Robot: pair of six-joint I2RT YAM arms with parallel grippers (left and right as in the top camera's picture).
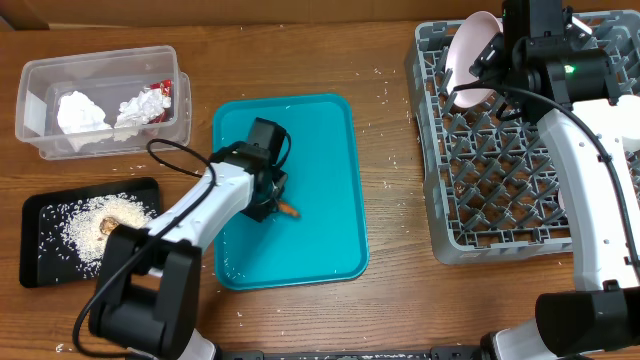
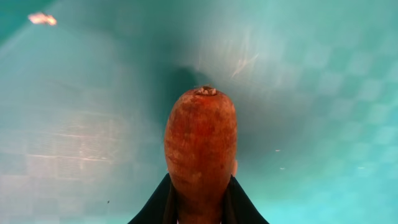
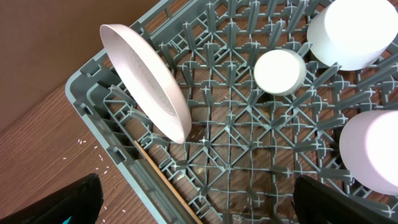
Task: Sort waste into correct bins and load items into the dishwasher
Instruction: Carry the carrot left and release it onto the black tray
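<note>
On the wooden table (image 1: pixel 390 60): a teal tray (image 1: pixel 320 180) lies at centre, with loose grains scattered around it.
Carrot (image 2: pixel 200 143): on the teal tray, between the fingers of the left gripper (image 1: pixel 277 200).
Left gripper: narrow, closed on the carrot.
Right gripper (image 3: pixel 193 202): fingers spread wide above the rack (image 1: pixel 500 190), holding nothing.
Rack: on the right; a pink plate (image 3: pixel 146 81) stands on edge, with a cup (image 3: pixel 280 71) near it and a stick (image 3: pixel 165 180) lying by the wall.
Tub (image 1: pixel 100 55): left of the teal tray; holds the tissue (image 1: pixel 80 112) and the wrapper (image 1: pixel 160 95).
Black tray (image 1: pixel 40 255): holds the rice (image 1: pixel 75 232) and a brown lump (image 1: pixel 115 215).

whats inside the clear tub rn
The clear tub holds crumpled white tissue and a red shiny wrapper. Anything beneath the tissue is covered, so I can't tell.
</note>
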